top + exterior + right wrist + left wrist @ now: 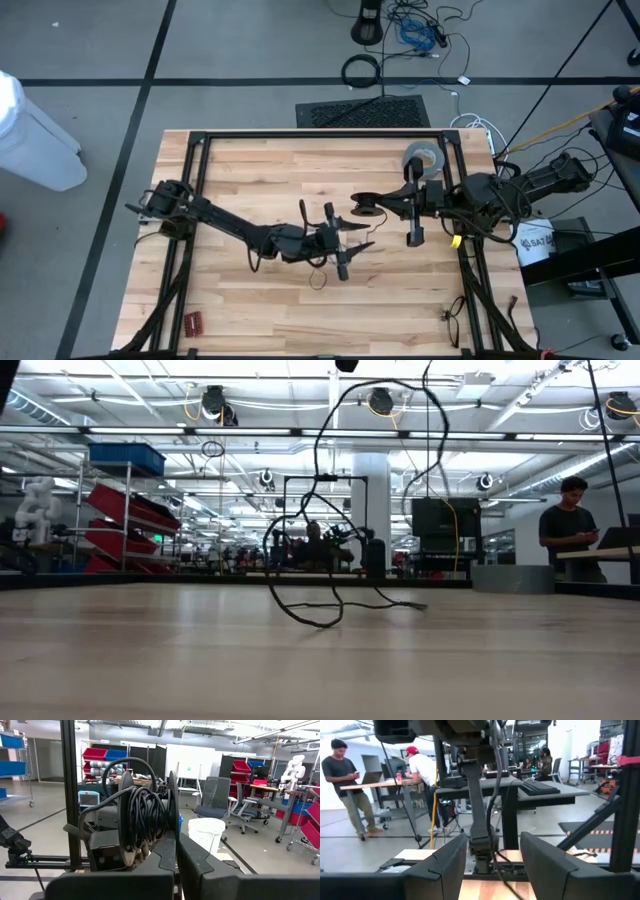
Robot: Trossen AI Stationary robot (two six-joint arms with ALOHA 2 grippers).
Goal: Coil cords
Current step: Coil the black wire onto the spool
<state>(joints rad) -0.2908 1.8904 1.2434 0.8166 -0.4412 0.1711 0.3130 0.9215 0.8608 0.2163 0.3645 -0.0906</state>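
Observation:
My right gripper [176, 845] is over the table's middle, shut on a black reel [368, 207] with part of the thin black cord [145, 820] wound on it. The rest of the cord hangs below in loose loops [330, 510], and its lowest loop [320, 622] rests on the table. My left gripper [355, 238] is open just beside the reel, on its near left side, facing it. In the left wrist view the cord [495, 815] runs down through the gap between the left fingers. My right gripper pinches the rim of one reel flange [172, 815] between its two fingers. The fingers lie level and come from the table's right. The reel is lifted clear of the table, its flanges upright. Whether my left gripper touches the cord I cannot tell.
A grey tape roll [424, 158] lies at the far right of the table. A small red object [191, 322] sits near the front left corner, and a small dark item [452, 320] near the front right. A black frame [320, 133] borders the table. People stand in the room beyond.

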